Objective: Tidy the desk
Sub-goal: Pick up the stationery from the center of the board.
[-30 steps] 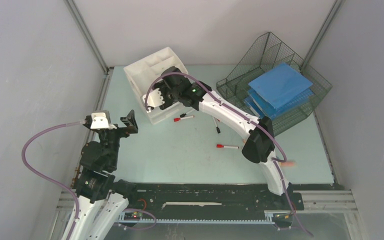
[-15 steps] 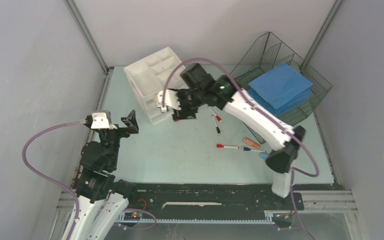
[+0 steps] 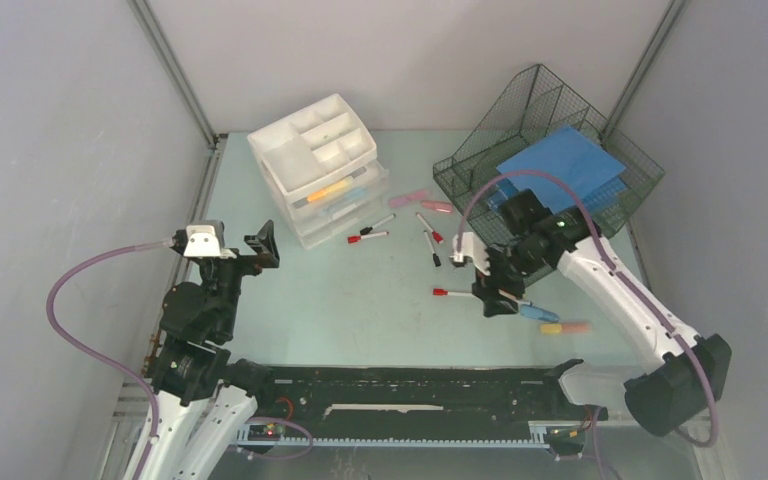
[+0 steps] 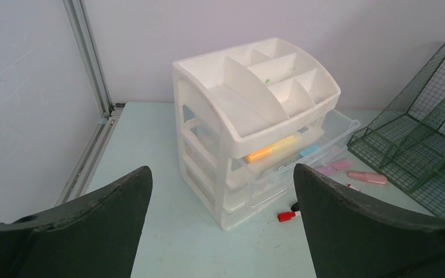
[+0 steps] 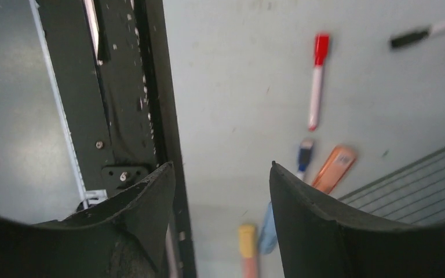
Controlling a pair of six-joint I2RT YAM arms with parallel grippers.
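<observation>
The desk [image 3: 360,310] is a pale mint-green tabletop strewn with pens. My right gripper [image 3: 490,288] hovers over its right front part, open and empty [image 5: 223,174]. Under it lie a yellow highlighter [image 5: 246,237], a blue highlighter [image 5: 268,229], an orange highlighter [image 5: 333,168] and a red-capped marker [image 5: 316,81]. My left gripper [image 3: 232,245] is raised at the left, open wide [image 4: 220,179] and facing the white drawer unit [image 4: 255,110]. Orange and blue highlighters lie in that unit's open drawers.
A dark wire-mesh tray [image 3: 550,130] with blue folders [image 3: 560,170] stands at the back right. Several markers [image 3: 430,235] and pink highlighters [image 3: 425,202] lie between the drawer unit [image 3: 315,160] and the tray. A black rail [image 3: 410,385] runs along the near edge.
My right arm has swung away from the drawer unit, to the right and toward the front, and now hangs over the pens near the rail. The left arm has not moved.
</observation>
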